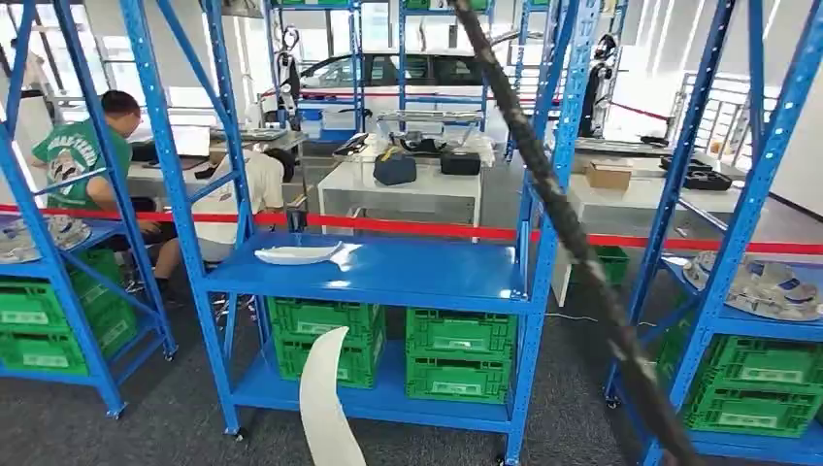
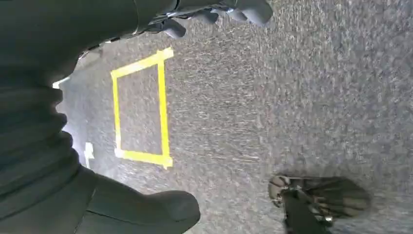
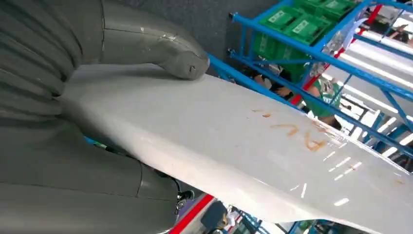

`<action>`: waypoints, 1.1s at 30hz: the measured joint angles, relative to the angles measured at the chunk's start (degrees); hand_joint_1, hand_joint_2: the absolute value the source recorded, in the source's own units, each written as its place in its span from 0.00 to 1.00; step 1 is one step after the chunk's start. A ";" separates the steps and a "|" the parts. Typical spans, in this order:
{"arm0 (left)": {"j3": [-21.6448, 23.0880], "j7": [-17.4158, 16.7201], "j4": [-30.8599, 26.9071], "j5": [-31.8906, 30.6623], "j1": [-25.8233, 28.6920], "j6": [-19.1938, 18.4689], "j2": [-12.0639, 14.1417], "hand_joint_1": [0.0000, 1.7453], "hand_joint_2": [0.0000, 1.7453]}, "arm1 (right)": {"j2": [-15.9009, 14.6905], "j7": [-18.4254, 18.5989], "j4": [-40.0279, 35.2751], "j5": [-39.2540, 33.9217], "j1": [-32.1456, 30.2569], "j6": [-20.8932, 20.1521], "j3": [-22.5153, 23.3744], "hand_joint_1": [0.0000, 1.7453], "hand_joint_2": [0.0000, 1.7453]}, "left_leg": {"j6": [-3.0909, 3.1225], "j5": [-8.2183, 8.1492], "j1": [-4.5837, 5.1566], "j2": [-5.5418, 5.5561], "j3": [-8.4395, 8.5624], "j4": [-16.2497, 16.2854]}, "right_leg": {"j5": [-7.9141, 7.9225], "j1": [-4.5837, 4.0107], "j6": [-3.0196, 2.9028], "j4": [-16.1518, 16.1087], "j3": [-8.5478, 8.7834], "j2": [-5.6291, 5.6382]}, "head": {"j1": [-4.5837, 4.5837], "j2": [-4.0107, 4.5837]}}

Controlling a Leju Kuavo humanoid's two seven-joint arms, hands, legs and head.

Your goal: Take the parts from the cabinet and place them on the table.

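A long white curved part lies in my right hand, with the thumb pressed on its top face. The same part rises from the bottom edge of the head view, in front of the blue cabinet. A second white part lies flat on the left side of the cabinet's middle shelf. My left hand hangs over the grey carpet, fingers apart from the thumb, holding nothing.
Green crates fill the cabinet's lower shelf. More blue racks stand on both sides. A black cable crosses the head view diagonally. Behind a red barrier tape are white tables and two people. Yellow tape square marks the floor.
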State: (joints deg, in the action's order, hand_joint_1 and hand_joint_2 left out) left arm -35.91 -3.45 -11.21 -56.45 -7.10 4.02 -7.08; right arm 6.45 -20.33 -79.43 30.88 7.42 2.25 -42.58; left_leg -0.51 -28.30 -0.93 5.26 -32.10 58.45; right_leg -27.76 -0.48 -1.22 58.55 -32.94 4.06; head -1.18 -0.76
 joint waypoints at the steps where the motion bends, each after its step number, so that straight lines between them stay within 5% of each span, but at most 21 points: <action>1: 0.00 0.06 0.02 0.17 0.02 -0.02 -0.02 0.00 1.00 | 0.20 0.13 0.00 0.00 0.10 0.00 0.00 1.00 1.00 | -0.32 0.18 -0.18 0.60 -0.12 -0.19 | 0.01 -0.10 -0.04 0.00 -0.03 -0.34 | -0.07 0.00; 3: 0.00 0.28 0.02 0.43 0.14 -0.02 0.24 0.00 1.00 | 0.83 0.26 0.00 0.00 0.32 -0.02 0.00 1.00 1.00 | -0.85 0.33 -0.02 0.78 -0.32 -0.60 | 0.82 0.73 -0.51 -1.48 0.42 -2.04 | -0.09 0.00; 4: 0.00 0.35 0.04 0.46 0.12 -0.02 0.20 0.00 1.00 | 1.07 0.26 0.00 0.00 0.47 -0.04 0.00 1.00 1.00 | -1.03 -0.60 0.09 -1.78 -0.85 0.54 | 1.06 0.64 -0.72 -2.01 0.66 -2.55 | 0.06 0.00; 5: 0.02 0.39 0.04 0.46 -0.04 -0.02 0.20 0.00 1.00 | 1.14 0.24 0.00 0.00 0.66 -0.02 0.00 1.00 1.00 | -1.49 -2.95 -0.02 -3.70 -2.33 3.71 | 1.19 0.70 -1.12 -2.09 0.61 -3.36 | 0.20 0.00; 7: 0.02 0.39 0.04 0.46 -0.23 -0.02 0.28 0.00 1.00 | 1.14 0.37 0.02 0.00 0.58 -0.04 0.02 1.00 1.00 | -2.40 -7.39 -0.28 -4.70 -6.33 12.57 | 1.15 0.69 -1.17 -1.94 0.31 -5.11 | 0.33 0.00; 9: 0.02 0.37 0.04 0.46 0.02 -0.02 0.35 0.00 1.00 | 1.14 0.31 0.02 0.00 0.60 -0.08 0.02 1.00 1.00 | -3.01 -7.80 -0.41 -4.92 -7.57 15.83 | 1.14 0.72 -1.14 -1.64 -0.05 -6.62 | 0.35 0.00; 11: 0.02 0.41 0.04 0.48 0.11 -0.02 0.52 0.00 1.00 | 1.14 0.28 0.02 0.00 0.66 -0.11 0.02 1.00 1.00 | -3.25 -3.81 -0.59 -5.58 -3.78 9.02 | 0.99 0.84 -0.92 -0.96 -0.48 -8.06 | 0.33 0.00; 12: 0.02 0.44 0.02 0.48 0.07 0.18 0.63 0.00 1.00 | 1.16 0.02 0.04 0.00 0.75 -0.37 0.00 1.00 1.00 | -3.34 -1.82 -0.59 -6.71 -1.05 4.16 | 0.84 0.91 -0.68 -0.53 -0.66 -8.62 | 0.35 0.00; 13: 0.02 0.39 0.02 0.56 -0.01 0.76 0.63 0.00 1.00 | 1.20 -0.69 0.15 -0.02 0.92 -0.98 -0.06 1.00 1.00 | -3.06 -1.39 -0.52 -9.37 1.30 -0.41 | 0.59 0.77 -0.27 0.12 -0.80 -9.19 | 0.35 0.00; 14: 0.02 0.39 0.00 1.33 -0.01 0.98 0.61 0.00 1.00 | 1.22 -1.34 0.37 -0.04 1.07 -1.20 -0.15 1.00 1.00 | -2.25 -1.08 -0.25 -9.45 0.83 -0.38 | 0.30 0.43 0.18 0.50 -0.86 -9.52 | 0.35 0.00; 18: -0.50 1.37 0.07 2.90 0.93 1.31 0.87 0.00 1.00 | 1.66 -3.32 1.72 -0.35 1.77 -1.18 -0.77 1.00 1.00 | -0.30 -0.23 -0.15 -6.96 0.36 -0.42 | 0.66 0.59 1.51 0.05 -0.36 -11.35 | 0.33 0.00; 20: -0.59 1.24 0.07 2.71 1.15 1.93 1.07 0.00 1.00 | 1.66 -3.94 2.12 -0.44 2.19 -1.09 -0.96 1.00 1.00 | 0.45 0.55 -0.47 -5.88 0.20 -0.60 | -2.81 1.12 2.15 3.78 -1.85 -6.36 | 0.30 0.00; 21: -0.61 1.27 0.07 2.73 1.14 1.99 1.16 0.00 1.00 | 1.60 -3.96 2.32 -0.48 2.25 -1.09 -1.16 1.00 1.00 | 0.63 0.80 -0.47 -5.28 -0.16 -0.58 | -5.33 1.13 2.31 8.06 -3.61 -5.10 | 0.31 0.00; 23: -0.96 1.66 0.09 3.28 1.34 1.99 1.20 0.00 1.00 | 1.51 -3.93 2.75 -0.55 2.24 -1.31 -1.42 1.00 1.00 | 0.69 1.17 -0.28 -3.75 -0.79 -0.49 | -8.93 1.09 2.44 16.74 -7.34 -4.35 | 0.31 0.00; 24: -1.12 1.77 0.11 3.28 1.60 2.12 1.22 0.00 1.00 | 1.51 -3.83 2.88 -0.57 2.26 -1.59 -1.57 1.00 1.00 | 0.62 1.30 -0.22 -2.91 -1.05 -0.37 | -8.74 1.08 2.34 18.04 -7.83 -4.31 | 0.30 0.00; 25: -1.16 1.70 0.11 3.25 1.85 2.34 1.29 0.00 1.00 | 1.51 -3.70 2.93 -0.57 2.28 -1.96 -1.66 1.00 1.00 | 0.54 1.36 -0.22 -2.17 -1.21 -0.22 | -7.38 1.08 2.18 16.40 -6.89 -4.19 | 0.28 0.00; 27: -1.44 1.66 0.15 3.87 2.15 2.45 1.31 0.00 1.00 | 1.51 -3.41 2.93 -0.55 2.52 -2.14 -1.90 1.00 1.00 | 0.34 1.47 -0.27 -0.53 -1.36 0.08 | -2.72 1.14 1.72 7.26 -1.92 -3.43 | 0.31 0.00; 28: -1.88 1.90 0.15 4.41 2.15 2.38 1.31 0.00 1.00 | 1.51 -3.17 2.93 -0.52 2.74 -2.14 -2.05 1.00 1.00 | 0.14 1.56 -0.36 0.16 -1.48 0.22 | -1.00 1.17 1.42 2.38 0.63 -1.34 | 0.30 0.00; 29: -2.19 2.16 0.15 4.43 2.09 2.19 1.29 0.00 1.00 | 1.44 -3.04 2.95 -0.50 2.89 -2.14 -2.14 1.00 1.00 | -0.36 1.64 -0.19 0.73 -1.90 0.41 | -2.04 1.27 1.14 0.61 1.23 1.60 | 0.33 0.00; 31: -2.32 1.90 0.15 3.49 2.12 2.10 1.38 0.00 1.00 | 1.33 -2.71 2.95 -0.46 2.92 -2.12 -2.25 1.00 1.00 | -1.34 2.11 -0.51 1.89 -2.51 0.20 | -1.62 0.84 0.92 0.55 0.92 0.09 | 0.26 0.00; 33: -2.38 0.89 0.26 3.30 2.38 2.08 1.42 0.00 1.00 | 1.36 -2.69 2.95 -0.46 3.18 -2.10 -2.56 1.00 1.00 | -2.34 2.68 -0.72 3.12 -3.19 -0.47 | -1.08 0.91 0.01 0.05 1.01 -1.05 | 0.26 0.00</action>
State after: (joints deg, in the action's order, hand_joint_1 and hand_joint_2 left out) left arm -38.29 -2.56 -10.95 -53.16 -4.72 6.10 -5.66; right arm 7.80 -23.02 -76.48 30.42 10.60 0.15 -45.14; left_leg -2.85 -25.62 -1.65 8.38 -35.30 57.98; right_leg -28.84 0.43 -1.21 58.60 -31.92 3.01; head -0.92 -0.77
